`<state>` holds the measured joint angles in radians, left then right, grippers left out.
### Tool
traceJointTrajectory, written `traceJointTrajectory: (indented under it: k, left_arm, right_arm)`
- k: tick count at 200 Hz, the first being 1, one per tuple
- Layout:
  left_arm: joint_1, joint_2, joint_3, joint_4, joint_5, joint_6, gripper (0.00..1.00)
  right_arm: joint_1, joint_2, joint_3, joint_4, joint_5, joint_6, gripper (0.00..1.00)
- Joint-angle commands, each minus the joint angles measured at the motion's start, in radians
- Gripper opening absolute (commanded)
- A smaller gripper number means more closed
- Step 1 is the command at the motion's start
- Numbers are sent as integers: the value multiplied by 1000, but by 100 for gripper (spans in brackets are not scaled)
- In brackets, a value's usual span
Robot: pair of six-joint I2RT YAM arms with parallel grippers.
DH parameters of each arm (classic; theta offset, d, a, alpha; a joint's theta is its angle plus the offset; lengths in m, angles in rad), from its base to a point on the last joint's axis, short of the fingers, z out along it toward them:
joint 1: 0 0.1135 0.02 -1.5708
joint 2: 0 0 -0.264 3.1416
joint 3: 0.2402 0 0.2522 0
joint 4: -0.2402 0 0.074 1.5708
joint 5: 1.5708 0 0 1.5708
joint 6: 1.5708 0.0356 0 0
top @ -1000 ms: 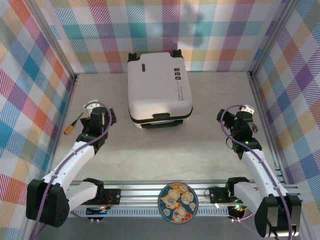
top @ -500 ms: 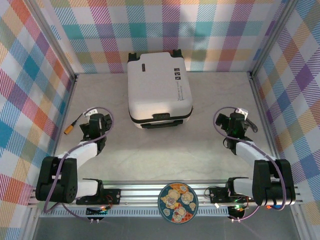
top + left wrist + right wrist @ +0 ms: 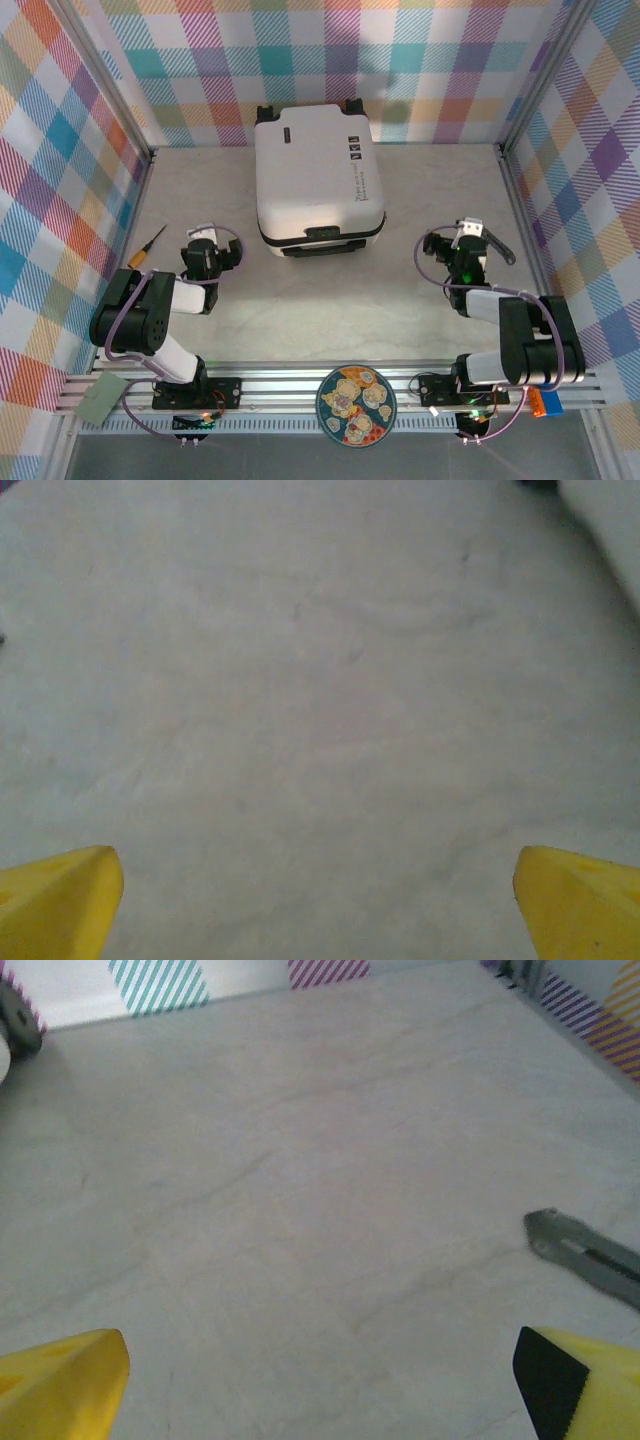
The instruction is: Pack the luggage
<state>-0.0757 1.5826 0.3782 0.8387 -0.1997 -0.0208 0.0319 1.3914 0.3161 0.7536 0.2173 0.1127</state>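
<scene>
The luggage (image 3: pixel 318 182), a white hard-shell suitcase with black wheels and handles, lies closed on the table at the middle back. My left gripper (image 3: pixel 206 243) sits low over the table, left of the case's near end. It is open, its yellow fingertips (image 3: pixel 60 900) wide apart over bare tabletop, with a white edge of the luggage (image 3: pixel 610 520) at the top right. My right gripper (image 3: pixel 468 244) rests low to the right of the case, also open and holding nothing (image 3: pixel 320 1380). A suitcase wheel (image 3: pixel 15 1020) shows at its upper left.
An orange-handled screwdriver (image 3: pixel 146 247) lies near the left wall. A grey utility knife (image 3: pixel 498 246) lies just right of the right gripper (image 3: pixel 585 1255). A patterned plate (image 3: pixel 356 405) sits on the front rail. Checked walls close in three sides.
Both arms have brought their grippers down low over the table. Both stayed open. The suitcase has not moved.
</scene>
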Motion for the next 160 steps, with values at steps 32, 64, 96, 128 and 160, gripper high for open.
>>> traceJointTrajectory:
  k: [32,64,96,128,160]
  left_arm:
    - [10,-4,25,38,50,31,100]
    - [8,-5,24,36,52,30,100]
    - [8,-6,24,36,50,32,100]
    - [8,-5,24,36,51,33,100]
    - [6,-4,25,34,50,33,100]
  right_arm:
    - [-11,156,84,118,-228,-118,99]
    - [-9,144,91,86,-203,-111,99]
    - [-19,140,102,57,-221,-105,99]
    - [-22,139,101,56,-225,-105,99]
    - [-22,140,103,55,-226,-104,99]
